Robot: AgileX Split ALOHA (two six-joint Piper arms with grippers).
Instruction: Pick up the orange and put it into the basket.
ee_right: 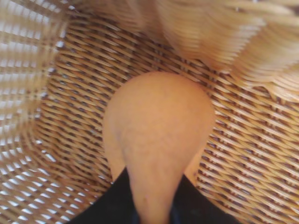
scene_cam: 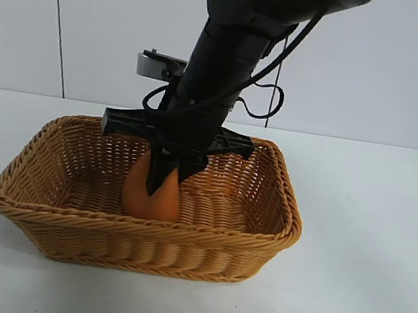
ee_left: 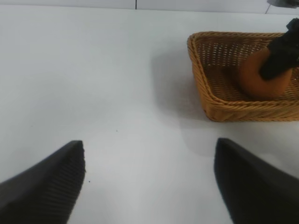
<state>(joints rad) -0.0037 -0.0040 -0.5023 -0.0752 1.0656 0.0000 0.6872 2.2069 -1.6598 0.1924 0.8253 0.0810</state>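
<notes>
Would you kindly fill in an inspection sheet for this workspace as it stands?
Surface: white table, bare around the basket.
Job's things: orange inside the wicker basket, low over its floor, narrow top pinched from above.
Clutter: nothing seen.
Grippers: right tool reaches down into the basket, shut on the orange; left tool open, hovering over bare table away from the basket.
Cables: black cable loops behind the right arm.
Surroundings: plain white wall panels behind the table.
</notes>
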